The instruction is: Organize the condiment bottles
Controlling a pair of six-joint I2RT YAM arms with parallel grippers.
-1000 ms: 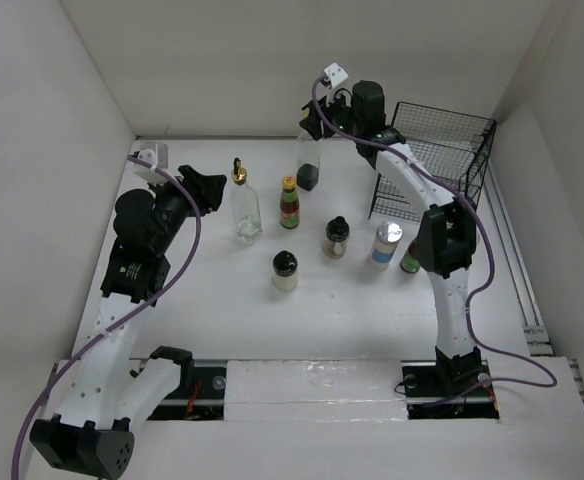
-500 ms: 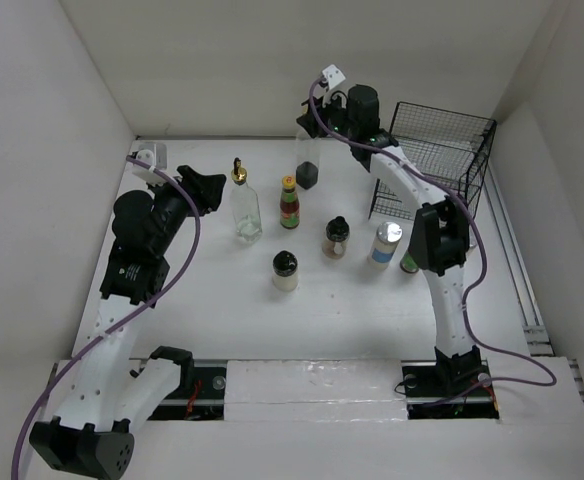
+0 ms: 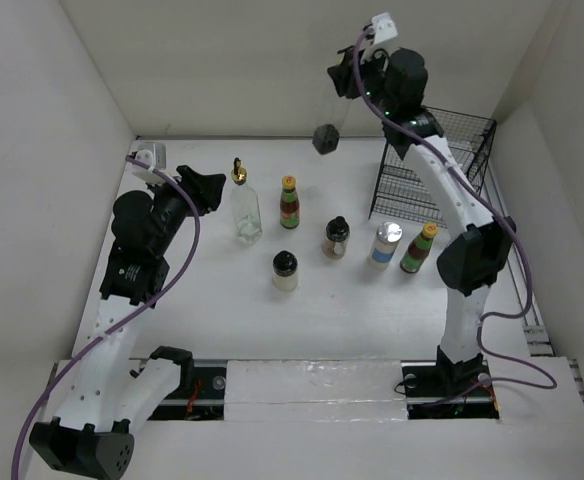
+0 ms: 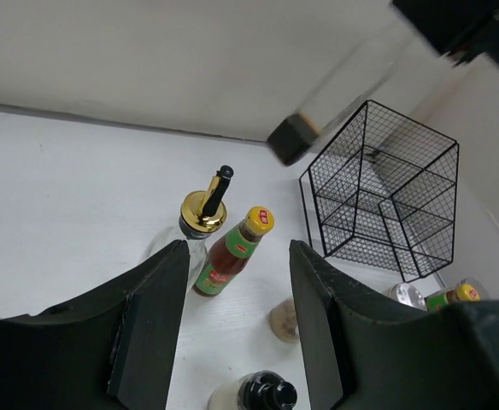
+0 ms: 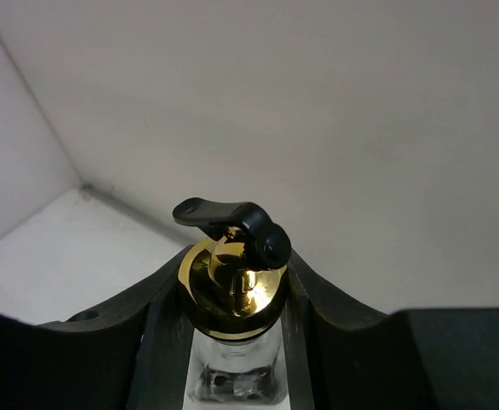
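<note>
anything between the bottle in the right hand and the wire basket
Nothing visible: the gold-spouted clear glass bottle hangs in the right hand, only open air between it and the black wire basket.

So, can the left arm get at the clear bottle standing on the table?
Probably yes. The left gripper is open and empty, just left of the clear bottle, with nothing between them. The right gripper holds the dark bottle high, out of the way.
</note>
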